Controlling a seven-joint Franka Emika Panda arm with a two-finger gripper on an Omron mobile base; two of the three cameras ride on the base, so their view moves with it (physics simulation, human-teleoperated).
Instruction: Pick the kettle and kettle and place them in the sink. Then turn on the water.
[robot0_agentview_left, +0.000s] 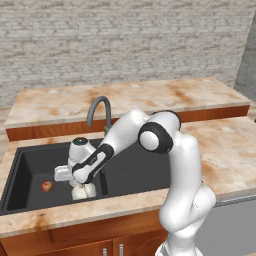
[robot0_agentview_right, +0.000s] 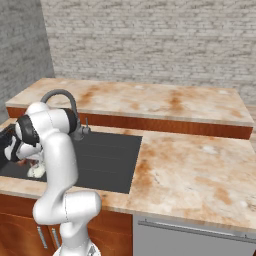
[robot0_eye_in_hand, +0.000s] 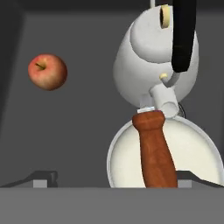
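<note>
Hand (robot0_agentview_left: 82, 184) low in the left basin of the black sink (robot0_agentview_left: 135, 172), jaws spread wide and gripping nothing. Directly below, seen from the hand camera, two kettles touching: the one with the brown handle (robot0_eye_in_hand: 159, 153), cream body round and near, its reddish-brown handle running up the middle between the finger tips (robot0_eye_in_hand: 46, 178); the one with the black handle (robot0_eye_in_hand: 148, 61) beyond, whitish-silver, tipped so its spout end meets the brown handle's top. Both on the dark basin floor. Only a pale rounded bit of kettle (robot0_agentview_left: 84, 190) showing under the hand from the left base camera, and a pale patch (robot0_agentview_right: 36, 170) behind the arm from the right base camera; cannot tell there which kettle is which. Red apple (robot0_eye_in_hand: 47, 71) alone on the basin floor, well apart from the kettles, also seen at the basin's left (robot0_agentview_left: 47, 186). Grey gooseneck tap (robot0_agentview_left: 98, 111) arched over the sink's rear edge. Marbled orange counter (robot0_agentview_right: 200, 170) around the sink, brick wall (robot0_agentview_right: 150, 40) behind
</note>
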